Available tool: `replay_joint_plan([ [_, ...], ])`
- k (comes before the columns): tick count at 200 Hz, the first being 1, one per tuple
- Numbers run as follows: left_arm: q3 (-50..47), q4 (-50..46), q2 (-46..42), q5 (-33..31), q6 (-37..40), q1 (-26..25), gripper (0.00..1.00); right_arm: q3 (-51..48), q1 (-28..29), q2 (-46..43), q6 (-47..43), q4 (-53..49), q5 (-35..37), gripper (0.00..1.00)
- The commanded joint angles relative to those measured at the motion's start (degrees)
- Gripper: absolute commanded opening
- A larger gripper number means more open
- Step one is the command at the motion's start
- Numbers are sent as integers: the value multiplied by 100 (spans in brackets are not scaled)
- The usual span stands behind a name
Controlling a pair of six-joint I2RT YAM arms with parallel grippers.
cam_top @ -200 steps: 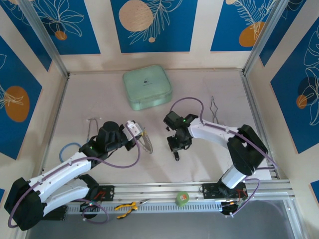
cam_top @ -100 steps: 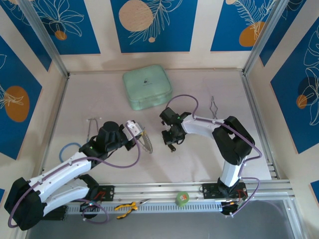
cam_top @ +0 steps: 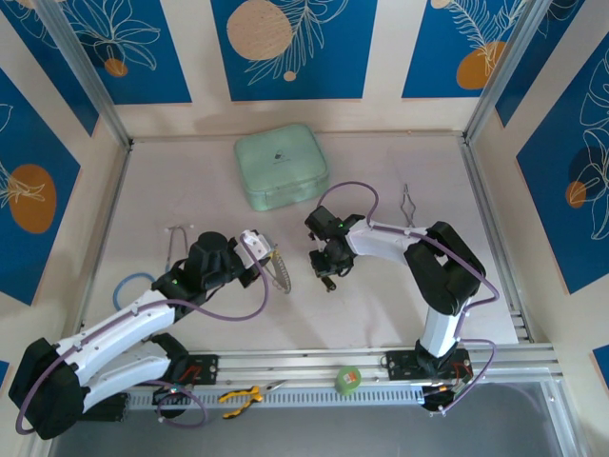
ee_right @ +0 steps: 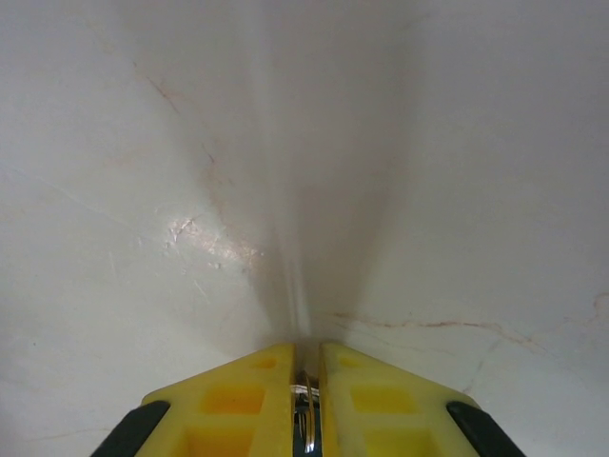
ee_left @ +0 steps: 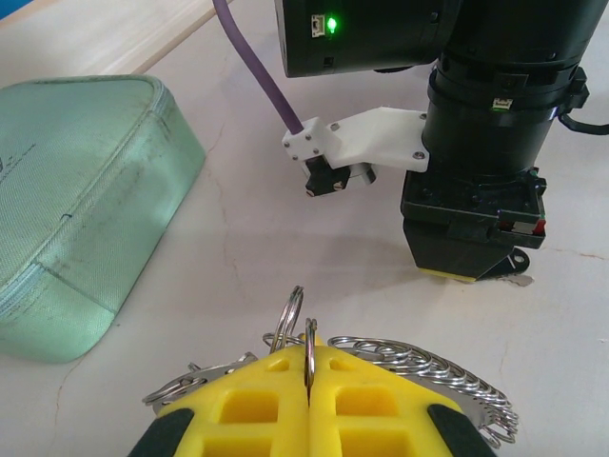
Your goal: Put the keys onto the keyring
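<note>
Bright polished metal in the keyring, its beaded chain and the key; matt yellow plastic with black corners on the left gripper. Matt, finely woven mint cloth on the case, slightly scuffed. Smooth, faintly glossy pale counter, stone-like, with hairline veins.
</note>
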Motion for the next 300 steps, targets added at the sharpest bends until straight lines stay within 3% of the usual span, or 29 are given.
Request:
replay_joint_plan([
  [1, 147, 122, -18, -50, 83, -55, 0, 122, -23, -96, -11, -214, -74, 15],
  [199, 157, 86, -30, -76, 122, -58, 0, 218, 74, -249, -16, -462, -14, 19],
  [300, 159, 82, -32, -70, 125, -59, 0, 227, 80, -136, -22, -534, -75, 15],
])
